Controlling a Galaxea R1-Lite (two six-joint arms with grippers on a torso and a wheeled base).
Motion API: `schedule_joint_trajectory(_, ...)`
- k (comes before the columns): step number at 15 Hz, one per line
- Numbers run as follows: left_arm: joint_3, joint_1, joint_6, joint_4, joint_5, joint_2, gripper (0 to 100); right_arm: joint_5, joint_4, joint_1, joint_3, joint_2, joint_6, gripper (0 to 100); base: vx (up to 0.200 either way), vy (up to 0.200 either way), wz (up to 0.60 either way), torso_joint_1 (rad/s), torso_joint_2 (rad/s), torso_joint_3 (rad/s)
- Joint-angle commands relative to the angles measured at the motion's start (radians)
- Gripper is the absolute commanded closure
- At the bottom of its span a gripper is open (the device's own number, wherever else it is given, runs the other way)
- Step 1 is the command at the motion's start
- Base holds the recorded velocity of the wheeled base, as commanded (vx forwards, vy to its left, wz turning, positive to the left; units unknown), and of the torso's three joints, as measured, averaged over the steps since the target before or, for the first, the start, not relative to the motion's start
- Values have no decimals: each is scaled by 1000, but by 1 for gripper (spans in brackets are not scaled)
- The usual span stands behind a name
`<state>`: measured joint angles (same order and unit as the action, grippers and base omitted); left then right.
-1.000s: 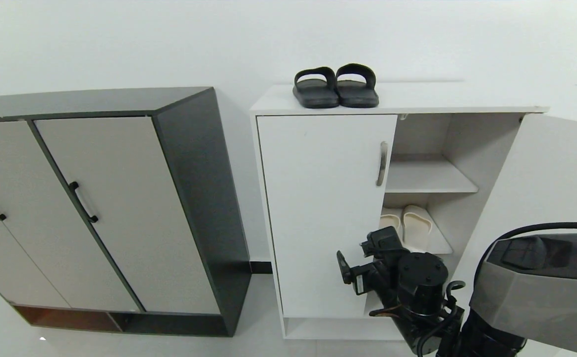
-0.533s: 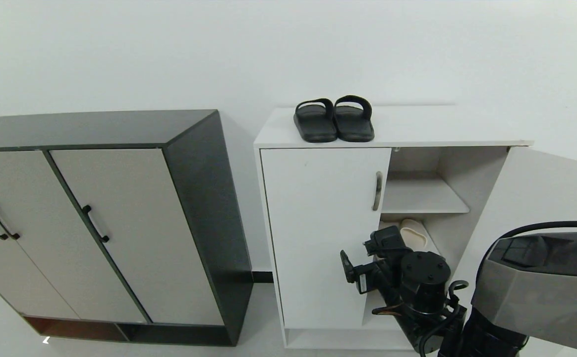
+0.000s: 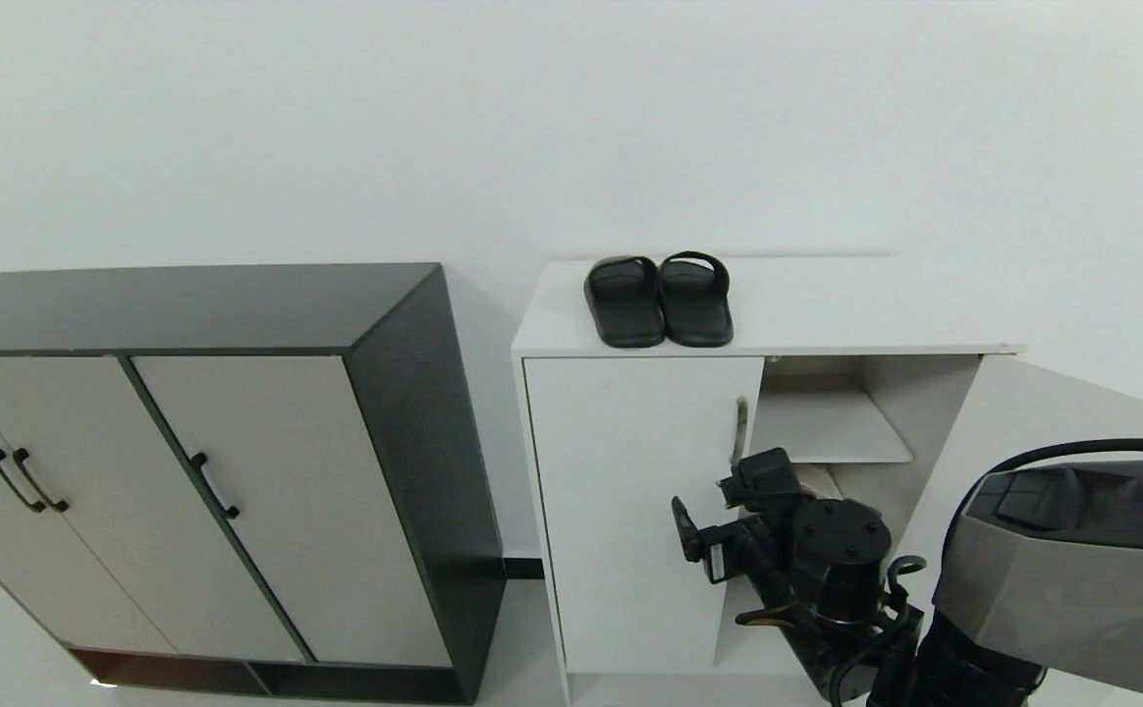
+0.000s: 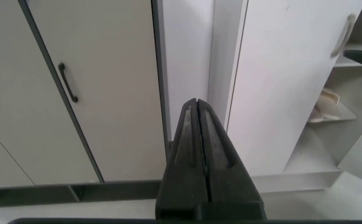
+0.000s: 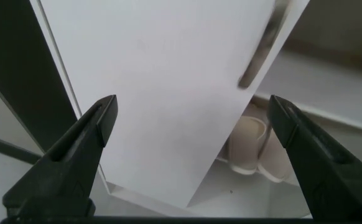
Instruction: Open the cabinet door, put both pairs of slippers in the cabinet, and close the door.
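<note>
The pair of black rubber slide slippers (image 3: pixel 658 299) sits atop the white wooden cabinet (image 3: pixel 827 304), well above the right gripper (image 5: pixel 193 115) and slightly to its left, long axes front to back. That gripper gapes wide, empty, and looks nearer; the left gripper (image 4: pixel 196 121) is closed, empty.

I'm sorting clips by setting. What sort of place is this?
Probably a home entryway or a mock-up: black slippers atop a white cabinet, cream slippers on its shelf, a dark cabinet beside it.

Cream slippers (image 5: pixel 248 144) half behind the shut door (image 5: pixel 168 93), open door (image 3: pixel 1043 412) partly beyond the head view's right edge
</note>
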<state>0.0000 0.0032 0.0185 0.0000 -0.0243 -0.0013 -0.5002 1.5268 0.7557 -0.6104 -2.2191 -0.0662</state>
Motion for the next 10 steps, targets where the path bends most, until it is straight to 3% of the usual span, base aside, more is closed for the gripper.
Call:
schedule_joint_trajectory(1, 0, 0, 0, 0, 0, 1, 100, 0, 0, -1, 0, -2, 0, 0, 0, 0, 0, 212, -505, -305)
schedule_joint_trajectory(10, 0, 0, 1, 0, 0, 1, 100, 42, 39, -3, 0, -40, -1, 0, 0, 0, 0, 240, -554, -322)
